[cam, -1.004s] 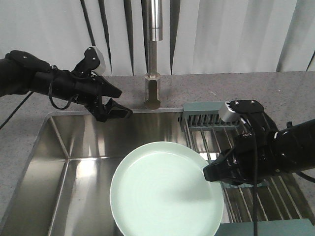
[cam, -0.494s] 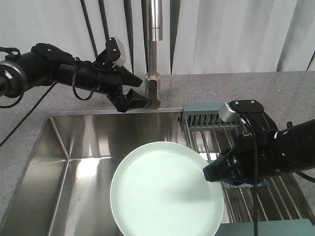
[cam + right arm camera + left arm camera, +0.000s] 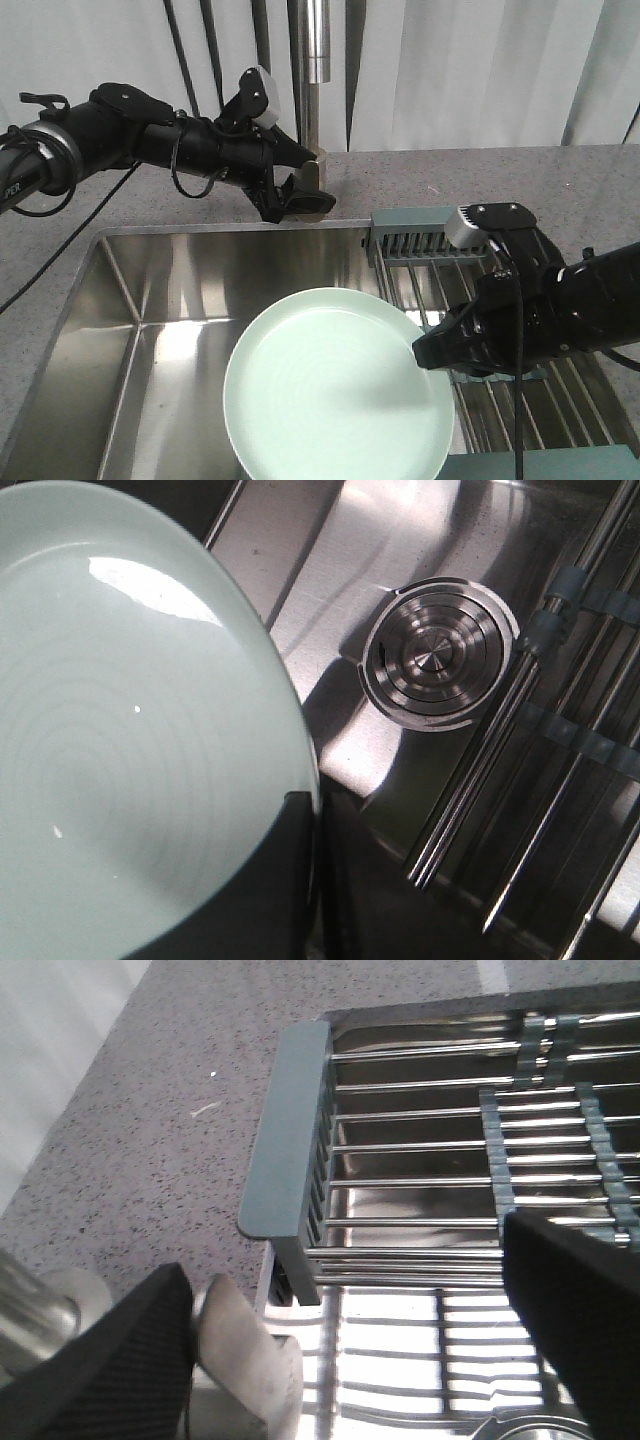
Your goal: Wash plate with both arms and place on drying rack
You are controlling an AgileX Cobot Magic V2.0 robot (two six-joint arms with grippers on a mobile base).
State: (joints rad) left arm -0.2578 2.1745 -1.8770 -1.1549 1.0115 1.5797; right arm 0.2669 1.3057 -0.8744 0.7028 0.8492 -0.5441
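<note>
Your right pincer [image 3: 432,350] is clenched on the plate [image 3: 335,385], biting its rim at the plate's 3 o'clock edge. In the right wrist view a dark finger [image 3: 285,880] overlaps the rim. The plate is round, so it has no long axis. Its hollow face points up, and it hangs over the sink [image 3: 170,290] at the 6 o'clock side of the front view. Whether it is level or tilted, you cannot tell.

The drying rack [image 3: 430,245] lies at the plate's 3 o'clock, its rods running from 12 to 6. The drain [image 3: 435,660] sits beside them.

Your left pincer [image 3: 305,185] is released, jaws spread wide, at the foot of the faucet [image 3: 315,60] on the worktop [image 3: 500,180], at the plate's 12 o'clock and well apart from it.
</note>
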